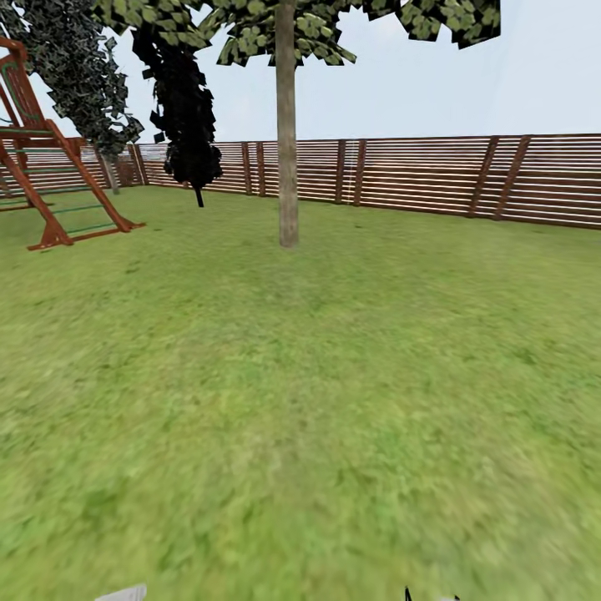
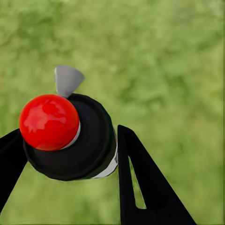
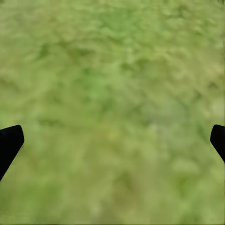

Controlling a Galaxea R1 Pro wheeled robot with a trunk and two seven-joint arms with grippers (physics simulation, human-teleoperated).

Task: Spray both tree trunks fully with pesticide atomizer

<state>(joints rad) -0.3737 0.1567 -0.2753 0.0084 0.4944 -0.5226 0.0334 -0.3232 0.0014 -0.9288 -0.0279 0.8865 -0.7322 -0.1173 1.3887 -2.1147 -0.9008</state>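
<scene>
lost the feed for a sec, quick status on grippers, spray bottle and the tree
Left gripper shut on spray bottle, red nozzle up. Right gripper open over grass. Tree trunk ahead across open lawn, nothing in the way.

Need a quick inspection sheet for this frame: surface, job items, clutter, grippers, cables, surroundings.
Surface: grass lawn, open and even.
Job's things: pesticide atomizer, black with a red top, held in the left gripper; tree trunk stands upright ahead, well away across the lawn, its canopy cut off by the frame edge.
Clutter: nothing seen.
Grippers: left shut on the atomizer, fingers on either side of its body; right gripper open, over bare grass.
Cables: nothing seen.
Surroundings: wooden fence along the back; red wooden play frame at far left; black tree near the fence.
</scene>
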